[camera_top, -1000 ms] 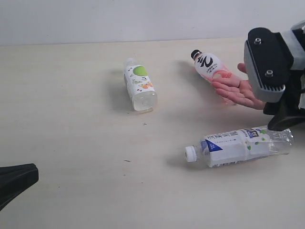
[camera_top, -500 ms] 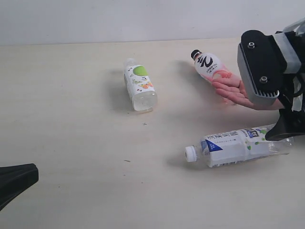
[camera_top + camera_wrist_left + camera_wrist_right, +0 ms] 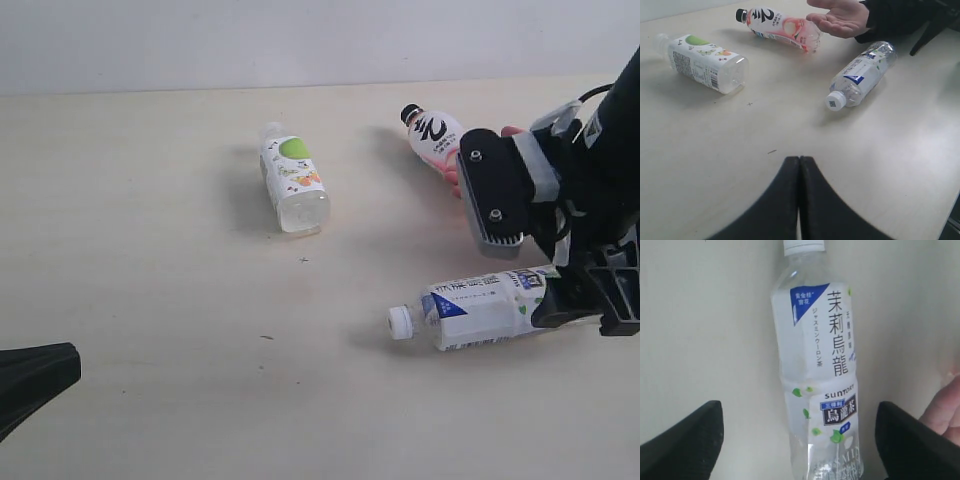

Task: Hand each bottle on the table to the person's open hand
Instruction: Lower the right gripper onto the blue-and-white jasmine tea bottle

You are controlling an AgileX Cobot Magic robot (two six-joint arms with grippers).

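Observation:
Three bottles lie on the table (image 3: 150,300). The green-label bottle (image 3: 293,180) (image 3: 702,62) lies mid-table. The black-capped pink bottle (image 3: 435,138) (image 3: 782,27) rests against the person's open hand (image 3: 840,20). In the exterior view that hand (image 3: 452,172) is mostly hidden behind my right arm. My right gripper (image 3: 585,300) (image 3: 799,415) is open, straddling the lower body of the blue-white bottle (image 3: 480,308) (image 3: 817,365) without touching it. My left gripper (image 3: 799,159) (image 3: 35,385) is shut and empty, low at the near left.
A pale wall (image 3: 300,40) runs along the table's far edge. A fingertip of the hand (image 3: 945,410) shows beside my right gripper's finger (image 3: 912,445). Tiny dark specks (image 3: 303,260) dot the tabletop between the bottles.
My right arm has come down and leftward over the blue-white bottle's base end, now covering most of the hand. Bottles and left gripper have not moved.

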